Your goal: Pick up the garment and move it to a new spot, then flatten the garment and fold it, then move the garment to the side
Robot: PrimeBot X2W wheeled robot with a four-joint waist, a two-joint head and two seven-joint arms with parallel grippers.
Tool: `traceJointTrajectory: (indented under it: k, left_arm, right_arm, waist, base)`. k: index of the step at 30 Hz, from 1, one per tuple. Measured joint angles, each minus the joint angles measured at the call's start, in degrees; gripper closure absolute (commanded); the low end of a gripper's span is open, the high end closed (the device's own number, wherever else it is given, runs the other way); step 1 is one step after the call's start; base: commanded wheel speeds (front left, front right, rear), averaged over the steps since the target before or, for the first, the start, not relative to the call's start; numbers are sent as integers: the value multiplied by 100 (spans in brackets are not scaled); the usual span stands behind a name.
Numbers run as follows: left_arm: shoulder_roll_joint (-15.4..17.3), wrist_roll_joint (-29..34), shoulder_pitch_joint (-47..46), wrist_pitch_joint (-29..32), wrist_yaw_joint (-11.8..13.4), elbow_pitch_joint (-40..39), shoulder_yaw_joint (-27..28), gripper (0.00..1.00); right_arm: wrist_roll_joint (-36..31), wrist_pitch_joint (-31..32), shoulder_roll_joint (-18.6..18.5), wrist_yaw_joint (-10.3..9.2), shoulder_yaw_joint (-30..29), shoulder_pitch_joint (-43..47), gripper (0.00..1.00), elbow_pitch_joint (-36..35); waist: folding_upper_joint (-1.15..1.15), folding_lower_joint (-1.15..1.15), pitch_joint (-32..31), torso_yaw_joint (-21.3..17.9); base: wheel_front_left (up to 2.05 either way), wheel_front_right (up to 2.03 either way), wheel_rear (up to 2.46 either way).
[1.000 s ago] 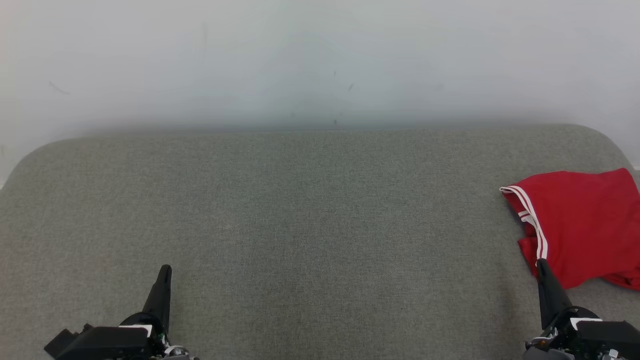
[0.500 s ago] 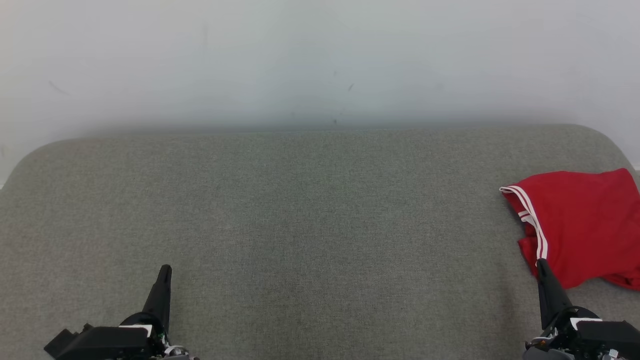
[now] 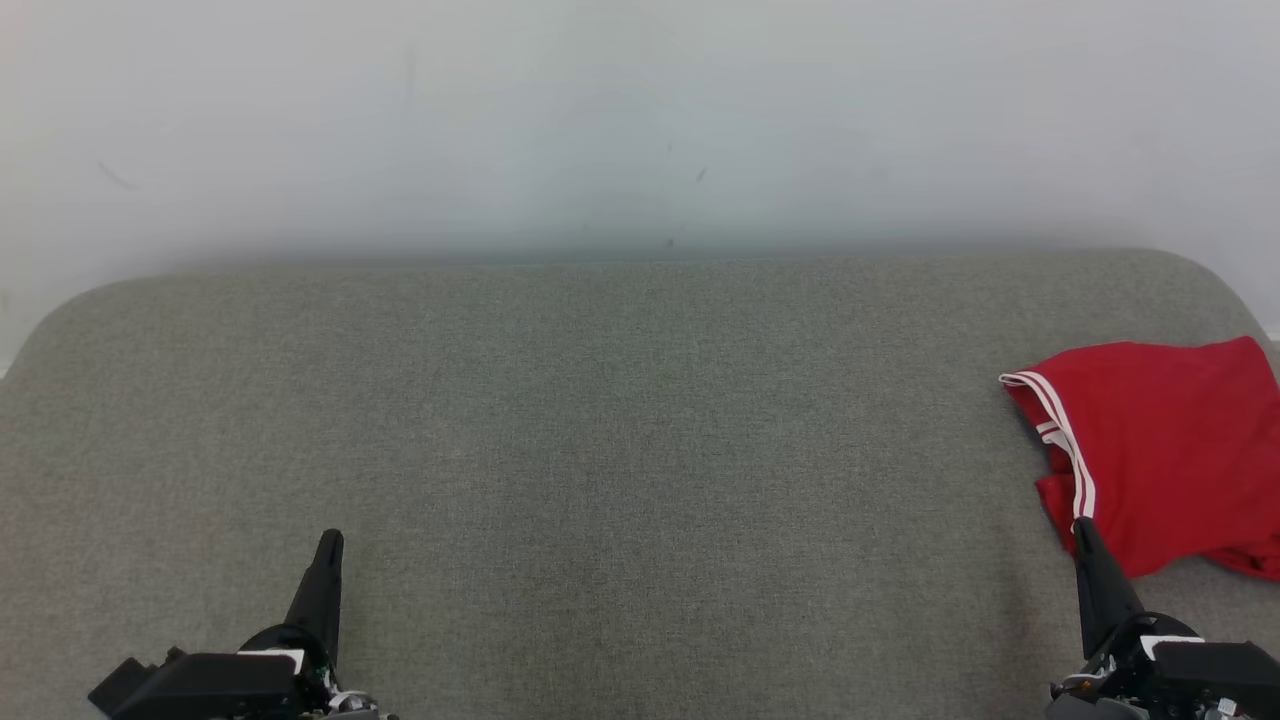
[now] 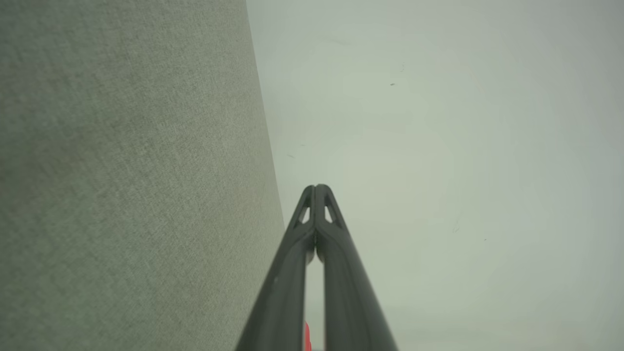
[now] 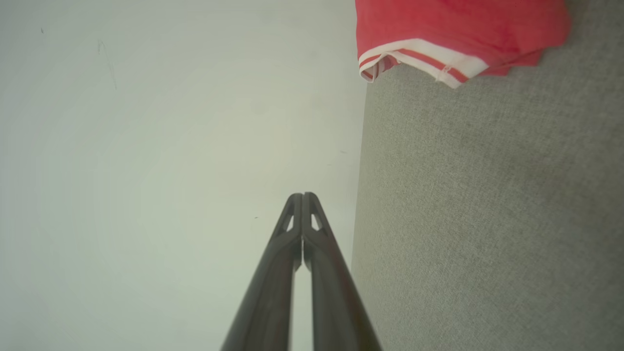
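The garment (image 3: 1160, 455) is red with white stripes along one edge and lies folded at the far right of the grey fabric surface (image 3: 640, 450). In the right wrist view the garment (image 5: 453, 29) sits at the top. My right gripper (image 3: 1081, 528) is shut and empty at the lower right, its tip just in front of the garment's near edge. My left gripper (image 3: 329, 541) is shut and empty at the lower left, far from the garment. Both wrist views show the fingertips pressed together, left gripper (image 4: 316, 187) and right gripper (image 5: 302, 196).
A pale wall (image 3: 640, 120) rises behind the grey surface, whose far corners are rounded. The surface's right edge runs close beside the garment.
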Motion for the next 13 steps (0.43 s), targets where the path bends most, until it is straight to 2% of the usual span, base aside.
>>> traceJointTrajectory:
  k: [13]
  left_arm:
    - [-1, 0, -1, 0, 0, 0, 1, 100]
  right_arm:
    - [0, 0, 0, 0, 0, 0, 100, 0]
  waist:
    - [0, 0, 0, 0]
  base:
    - [0, 0, 0]
